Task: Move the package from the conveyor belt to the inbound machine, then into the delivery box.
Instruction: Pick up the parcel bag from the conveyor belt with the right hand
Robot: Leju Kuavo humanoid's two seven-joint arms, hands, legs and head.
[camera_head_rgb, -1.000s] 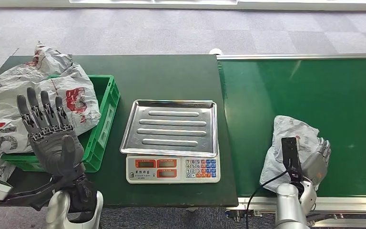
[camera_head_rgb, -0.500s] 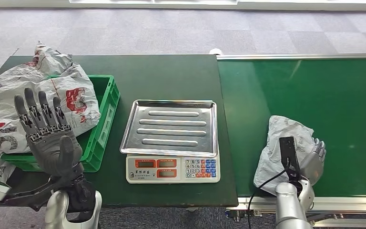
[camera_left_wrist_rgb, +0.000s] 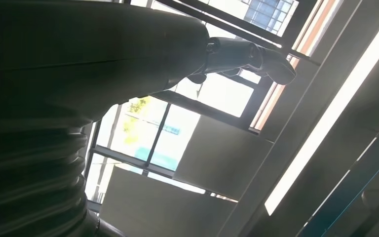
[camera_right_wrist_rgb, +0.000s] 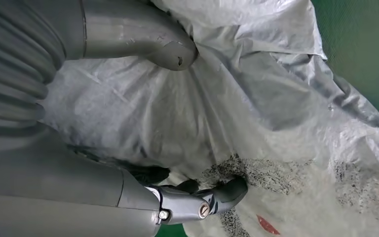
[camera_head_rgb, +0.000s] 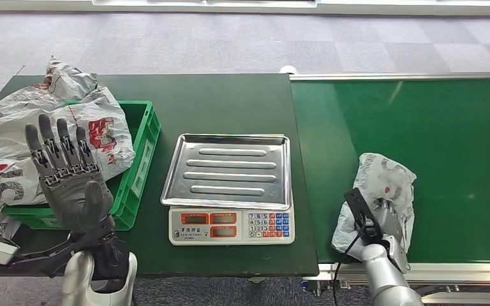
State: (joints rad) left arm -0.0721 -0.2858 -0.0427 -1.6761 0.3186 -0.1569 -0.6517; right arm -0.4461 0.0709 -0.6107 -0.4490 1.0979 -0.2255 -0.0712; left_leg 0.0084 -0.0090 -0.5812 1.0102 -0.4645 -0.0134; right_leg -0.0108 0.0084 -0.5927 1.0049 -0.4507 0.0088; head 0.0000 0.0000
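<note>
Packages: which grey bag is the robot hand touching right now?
The lone package on the green conveyor belt, touched by the right robot hand. The other bags lie piled on the green crate, untouched.

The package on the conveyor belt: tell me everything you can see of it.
The package is a soft, crumpled bag of grey-white plastic film with small red marks and dark speckled print. It lies near the front edge of the green conveyor belt, to the right of the scale. The right hand touches its near end: in the right wrist view the thumb and a dark finger press into the wrinkled film from opposite sides. It is not lifted off the belt.
</note>
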